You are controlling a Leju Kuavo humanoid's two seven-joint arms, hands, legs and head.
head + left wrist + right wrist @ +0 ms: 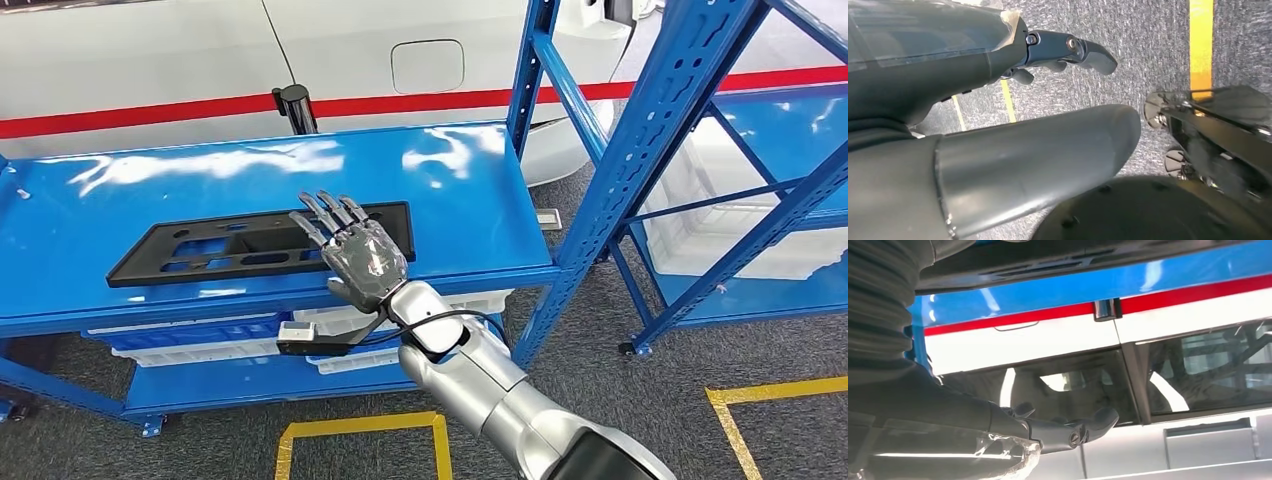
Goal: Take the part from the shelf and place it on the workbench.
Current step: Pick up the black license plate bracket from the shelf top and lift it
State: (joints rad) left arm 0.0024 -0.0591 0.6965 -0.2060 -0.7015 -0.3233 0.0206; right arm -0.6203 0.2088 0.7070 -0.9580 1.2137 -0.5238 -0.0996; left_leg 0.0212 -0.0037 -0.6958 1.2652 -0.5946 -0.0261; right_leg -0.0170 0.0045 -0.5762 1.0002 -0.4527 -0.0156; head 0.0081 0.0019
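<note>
The part [230, 250] is a long flat black panel with cut-outs, lying flat on the blue workbench [250, 170] near its front edge. My right hand [360, 255] is over the panel's right end with its fingers [325, 212] stretched out and apart, holding nothing. In the right wrist view the hand [998, 430] has nothing in it, and the dark panel [1048, 260] lies against the blue bench top [1098, 285]. My left hand [973, 100] hangs over grey floor, holding nothing, fingers [1068, 47] extended.
A blue steel shelf [650, 130] stands to the right of the bench, with a white bin [720, 230] on its lower level. White bins [400, 320] sit under the bench. A white car with a red stripe [150, 60] is behind. Yellow tape [360, 425] marks the floor.
</note>
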